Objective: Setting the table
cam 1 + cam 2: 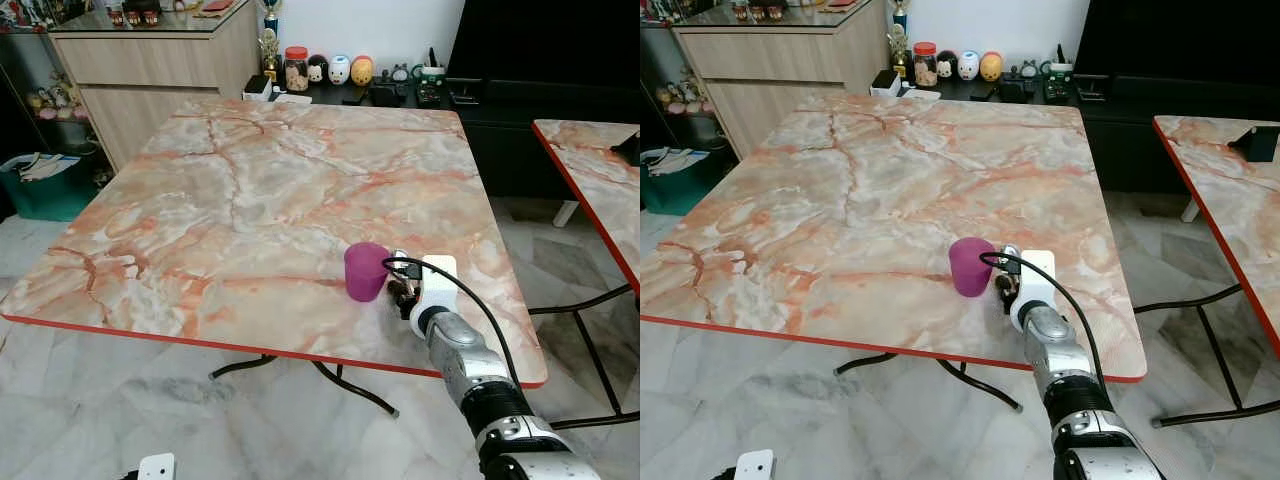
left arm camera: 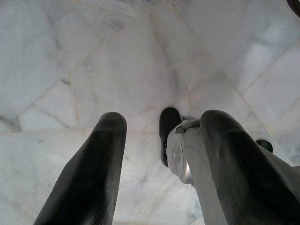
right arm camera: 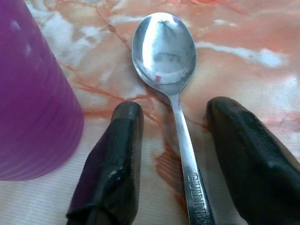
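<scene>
The left gripper (image 2: 159,173) hangs low over the pale marble floor (image 2: 117,61), fingers spread, nothing between them.

On the table (image 1: 240,200), near its front edge, the right gripper (image 3: 176,159) rests with its two black fingers (image 3: 117,154) spread apart on either side of a spoon (image 3: 168,70). The fingers flank the handle without touching it; the spoon lies flat on the marble, bowl up and pointing away from the wrist. Stamped letters run along the handle near the wrist; they read roughly "GUINN", with the rest cut off. In the head views the gripper sits at about 5 o'clock on the tabletop, and the spoon is barely made out there.

Just beside the gripper, at its 9 o'clock, stands a purple cup (image 1: 365,270), upright and ribbed near its base. It is close to the spoon but apart from it.

At 12 o'clock beyond the table, a low black cabinet (image 1: 400,100) carries a red-lidded jar (image 1: 296,68) and a row of small round figurines (image 1: 340,69). At 11 o'clock stands a wooden sideboard (image 1: 150,70), and at 2 o'clock the corner of a second marble table (image 1: 590,170).
</scene>
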`<state>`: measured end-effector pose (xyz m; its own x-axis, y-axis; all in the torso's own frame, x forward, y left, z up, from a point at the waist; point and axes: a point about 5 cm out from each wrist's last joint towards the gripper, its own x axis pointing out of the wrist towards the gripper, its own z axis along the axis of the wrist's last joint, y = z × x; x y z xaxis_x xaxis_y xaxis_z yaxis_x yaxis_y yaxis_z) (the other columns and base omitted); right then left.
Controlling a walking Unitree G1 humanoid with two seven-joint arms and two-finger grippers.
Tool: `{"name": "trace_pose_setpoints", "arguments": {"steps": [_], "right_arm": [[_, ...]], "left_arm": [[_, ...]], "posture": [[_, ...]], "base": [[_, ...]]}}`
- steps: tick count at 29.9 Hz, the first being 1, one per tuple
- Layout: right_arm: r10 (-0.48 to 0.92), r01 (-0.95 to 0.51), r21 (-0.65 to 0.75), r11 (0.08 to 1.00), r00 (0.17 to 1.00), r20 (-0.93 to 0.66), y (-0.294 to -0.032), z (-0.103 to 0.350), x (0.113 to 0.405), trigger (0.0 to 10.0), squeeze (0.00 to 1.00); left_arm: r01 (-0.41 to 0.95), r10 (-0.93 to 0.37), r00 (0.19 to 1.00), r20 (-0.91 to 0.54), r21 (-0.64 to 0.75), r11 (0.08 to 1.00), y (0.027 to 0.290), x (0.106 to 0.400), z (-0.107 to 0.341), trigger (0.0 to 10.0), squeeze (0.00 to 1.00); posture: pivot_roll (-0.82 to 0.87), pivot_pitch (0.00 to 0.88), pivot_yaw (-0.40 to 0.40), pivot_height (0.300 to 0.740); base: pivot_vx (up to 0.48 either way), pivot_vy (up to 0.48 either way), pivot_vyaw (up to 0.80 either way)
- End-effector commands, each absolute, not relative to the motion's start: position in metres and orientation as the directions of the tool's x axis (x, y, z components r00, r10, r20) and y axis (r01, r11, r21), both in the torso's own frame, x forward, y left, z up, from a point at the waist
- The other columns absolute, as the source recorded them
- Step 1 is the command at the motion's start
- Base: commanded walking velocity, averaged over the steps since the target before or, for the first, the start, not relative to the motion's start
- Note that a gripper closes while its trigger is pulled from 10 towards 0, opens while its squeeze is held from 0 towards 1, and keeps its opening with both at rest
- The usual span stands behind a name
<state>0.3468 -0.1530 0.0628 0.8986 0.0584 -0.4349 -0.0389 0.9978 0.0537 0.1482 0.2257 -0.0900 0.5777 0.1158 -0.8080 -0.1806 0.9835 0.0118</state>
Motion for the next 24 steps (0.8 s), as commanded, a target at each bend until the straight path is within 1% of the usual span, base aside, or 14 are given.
{"name": "trace_pose_setpoints", "arguments": {"steps": [1,10,24], "right_arm": [[0.069,-0.052,0.051,0.997,0.892,-0.446,-0.15,0.062,0.348,0.0,0.0],[0.078,-0.061,0.052,0.997,0.894,-0.442,-0.147,0.062,0.348,0.0,0.0],[0.087,-0.076,0.043,0.996,0.909,-0.407,-0.143,0.064,0.348,0.0,0.0]], "left_arm": [[-0.175,0.112,0.545,-0.831,0.019,0.984,0.224,0.141,-0.094,10.0,0.0],[-0.17,0.112,0.562,-0.82,0.018,0.985,0.227,0.149,-0.09,10.0,0.0],[-0.171,0.122,0.551,-0.826,0.032,0.985,0.239,0.143,-0.09,10.0,0.0]], "posture": [[-0.04,0.0,0.004,0.72],[-0.04,0.0,0.006,0.72],[-0.04,0.0,0.01,0.72]], "base": [[0.0,0.0,0.0],[0.0,0.0,0.0],[0.0,0.0,0.0]]}}
